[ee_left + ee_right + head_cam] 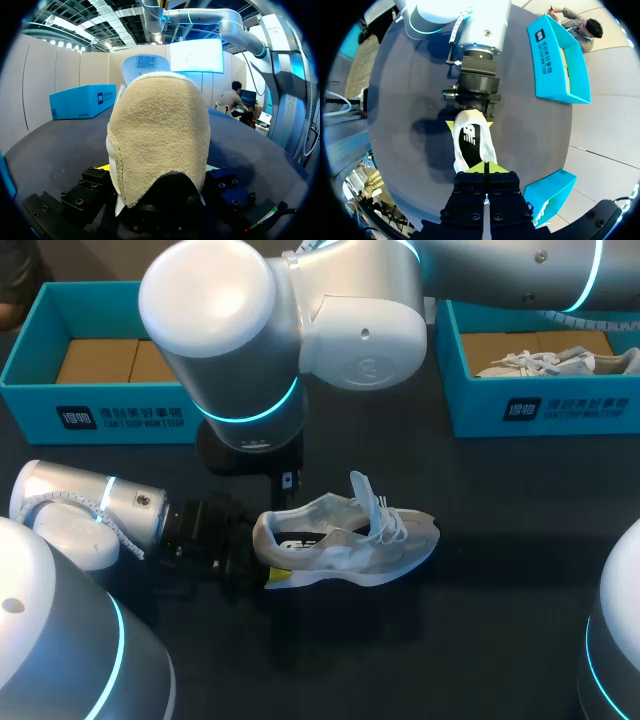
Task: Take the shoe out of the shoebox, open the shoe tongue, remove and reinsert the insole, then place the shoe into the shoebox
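While the left jaws clamp the shoe (pixel 340 540) by its heel, tongue (pixel 362 488) raised, the closed right jaws should probably part and pinch the insole (pixel 470 140) ahead of them.

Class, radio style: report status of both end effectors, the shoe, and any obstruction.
Left end effector shut on heel of shoe. Right end effector shut, over the heel. Shoe on table, tongue up, insole in. Nothing in the way.

Shoe (pixel 159 135) heel blocks most of L hand (pixel 157 169); tips barely seen.
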`<state>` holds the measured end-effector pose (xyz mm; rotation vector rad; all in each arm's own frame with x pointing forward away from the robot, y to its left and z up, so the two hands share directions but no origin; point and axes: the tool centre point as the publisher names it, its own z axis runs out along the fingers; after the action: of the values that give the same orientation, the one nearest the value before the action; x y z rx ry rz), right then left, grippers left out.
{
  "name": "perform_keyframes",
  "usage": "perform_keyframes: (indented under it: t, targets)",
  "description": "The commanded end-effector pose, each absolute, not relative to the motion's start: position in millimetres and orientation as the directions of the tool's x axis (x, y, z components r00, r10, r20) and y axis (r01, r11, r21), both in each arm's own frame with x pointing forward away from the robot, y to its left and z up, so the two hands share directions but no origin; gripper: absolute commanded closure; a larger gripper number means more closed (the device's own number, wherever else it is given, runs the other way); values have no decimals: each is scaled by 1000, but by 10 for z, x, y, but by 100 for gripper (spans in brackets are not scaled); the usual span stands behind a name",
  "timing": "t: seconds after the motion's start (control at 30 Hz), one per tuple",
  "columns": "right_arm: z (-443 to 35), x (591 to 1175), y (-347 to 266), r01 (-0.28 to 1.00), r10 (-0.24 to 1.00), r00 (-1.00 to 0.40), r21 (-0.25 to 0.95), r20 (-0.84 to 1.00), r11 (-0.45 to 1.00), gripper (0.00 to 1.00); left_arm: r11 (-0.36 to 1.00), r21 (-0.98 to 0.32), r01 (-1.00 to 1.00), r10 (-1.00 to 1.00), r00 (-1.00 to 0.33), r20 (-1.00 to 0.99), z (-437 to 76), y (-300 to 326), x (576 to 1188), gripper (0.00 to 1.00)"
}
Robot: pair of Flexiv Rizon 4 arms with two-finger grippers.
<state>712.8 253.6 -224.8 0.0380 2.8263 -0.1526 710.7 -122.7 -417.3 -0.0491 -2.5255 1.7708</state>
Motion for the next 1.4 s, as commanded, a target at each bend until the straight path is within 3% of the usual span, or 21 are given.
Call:
perform_keyframes:
  t: [0.03, 0.37, 0.53, 0.87, 1.4]
  targets:
    - [-2256, 7131, 2525, 42, 10, -952, -98, -307, 994, 100, 342, -940, -6, 59, -998, 28, -4184, -1236, 7093, 100]
    - [-2256, 7131, 2525, 42, 10, -952, -98, -307, 994, 100, 342, -940, -6, 59, -998, 28, -4184, -1236, 7093, 100]
    - [-2469, 7135, 2514, -47, -88, -960, -157, -265, 986, 100, 342, -940, -6, 59, -998, 28, -4184, -1236, 7093, 100]
    - [-2896, 7226, 2453, -188, -216, -955, -152, -204, 970, 100, 342, -940, -6, 59, -998, 28, -4184, -1236, 7093, 100]
    - [-3420, 7367, 2185, -236, -246, -966, -116, -83, 965, 100, 342, -940, -6, 59, -998, 28, -4184, -1236, 7093, 100]
